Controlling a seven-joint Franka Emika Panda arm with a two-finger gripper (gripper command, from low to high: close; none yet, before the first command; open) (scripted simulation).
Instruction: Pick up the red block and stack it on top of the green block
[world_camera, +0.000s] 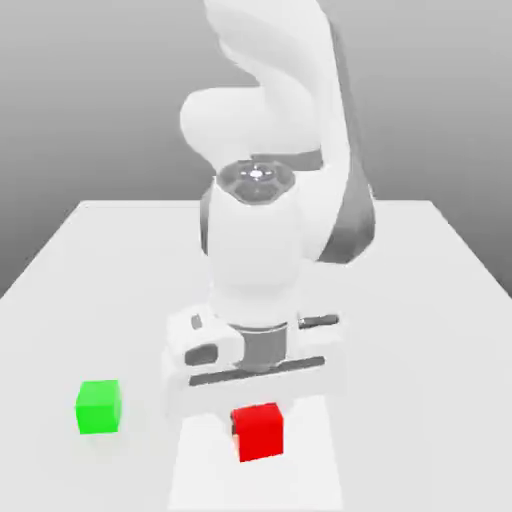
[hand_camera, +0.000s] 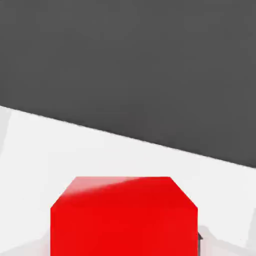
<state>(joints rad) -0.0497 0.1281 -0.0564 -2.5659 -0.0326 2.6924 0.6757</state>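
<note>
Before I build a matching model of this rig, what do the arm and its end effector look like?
The arm is glossy white with smooth, rounded, bulbous segments and dark grey joints along one side. A round grey cap with a small light centre tops the wrist. Below a grey collar sits the end effector, a wide, flat white body with dark slots. No cables or markings are visible.

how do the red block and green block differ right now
The red block is red and sits right under the tool, which is shut on it; the green block is green and stands free on the table, off toward the exterior view's left. Both are plain matte cubes of about equal size.
</note>
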